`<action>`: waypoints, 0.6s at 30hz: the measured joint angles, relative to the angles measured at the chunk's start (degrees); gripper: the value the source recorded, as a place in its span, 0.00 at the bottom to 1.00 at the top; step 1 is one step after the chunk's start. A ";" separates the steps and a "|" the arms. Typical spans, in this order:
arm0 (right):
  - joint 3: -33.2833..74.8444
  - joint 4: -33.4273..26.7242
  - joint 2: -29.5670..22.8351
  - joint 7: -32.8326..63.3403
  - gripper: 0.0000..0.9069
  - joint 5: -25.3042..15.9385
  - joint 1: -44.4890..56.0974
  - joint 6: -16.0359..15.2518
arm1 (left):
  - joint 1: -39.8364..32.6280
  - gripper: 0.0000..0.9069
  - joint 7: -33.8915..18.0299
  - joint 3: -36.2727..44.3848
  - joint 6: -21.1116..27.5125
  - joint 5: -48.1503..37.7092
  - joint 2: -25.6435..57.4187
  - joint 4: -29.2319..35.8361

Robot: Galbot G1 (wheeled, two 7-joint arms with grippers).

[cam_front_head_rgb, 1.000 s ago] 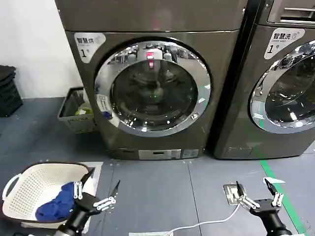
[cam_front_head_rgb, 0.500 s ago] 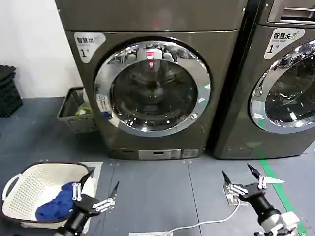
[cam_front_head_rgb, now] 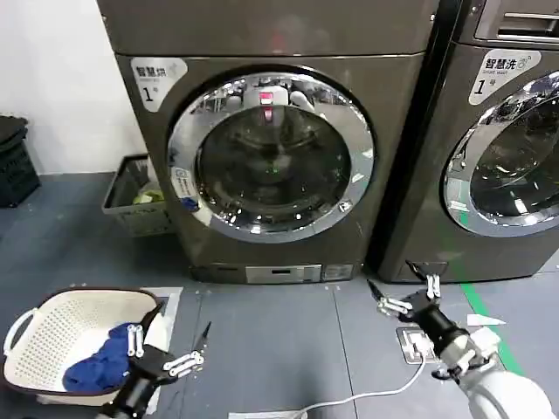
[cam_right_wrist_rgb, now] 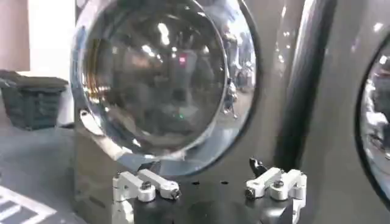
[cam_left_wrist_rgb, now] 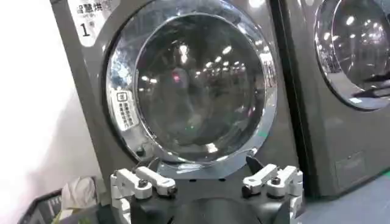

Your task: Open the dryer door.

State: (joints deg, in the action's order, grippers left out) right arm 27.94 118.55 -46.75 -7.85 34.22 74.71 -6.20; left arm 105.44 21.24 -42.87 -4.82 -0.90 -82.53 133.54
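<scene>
The dryer door (cam_front_head_rgb: 271, 155) is a round porthole with a wide chrome ring, dark glass and a blue-and-white sticker (cam_front_head_rgb: 183, 185) on its rim. It sits shut against the dark grey dryer (cam_front_head_rgb: 262, 35). My right gripper (cam_front_head_rgb: 395, 278) is open and empty, low in front of the gap between the two machines, below and right of the door. My left gripper (cam_front_head_rgb: 183, 321) hangs open and empty near the floor, well short of the dryer. The left wrist view faces the door (cam_left_wrist_rgb: 189, 79) beyond the open gripper (cam_left_wrist_rgb: 201, 167). From the right wrist, the door (cam_right_wrist_rgb: 161, 79) lies past the open gripper (cam_right_wrist_rgb: 201, 170).
A second grey machine with a similar chrome door (cam_front_head_rgb: 515, 157) stands on the right. A white laundry basket (cam_front_head_rgb: 52, 336) holding blue cloth (cam_front_head_rgb: 100, 362) sits on the floor at the left, and a grey crate (cam_front_head_rgb: 131, 196) stands beside the dryer. A floor socket (cam_front_head_rgb: 410, 342) and white cable (cam_front_head_rgb: 349, 401) lie below the right arm.
My right gripper has risen and moved left and forward, towards the foot of the dryer. The left gripper has barely moved. The door stays shut.
</scene>
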 joint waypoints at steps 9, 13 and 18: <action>-9.20 -2.00 5.82 -0.05 1.00 4.75 -8.97 0.27 | 0.43 1.00 0.00 -0.45 -0.01 0.00 -0.50 0.33; -12.92 -2.92 6.80 0.56 1.00 6.12 -13.01 0.19 | 0.45 1.00 0.00 -0.47 -0.01 0.01 -0.66 0.49; -17.64 -4.31 7.45 0.89 1.00 7.37 -18.94 0.11 | 0.41 1.00 0.01 -0.46 0.00 0.10 -0.71 0.59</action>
State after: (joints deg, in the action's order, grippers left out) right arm 10.31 114.24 -39.30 -6.95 41.58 55.77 -6.09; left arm 105.85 21.25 -43.34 -4.82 -0.80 -83.24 134.13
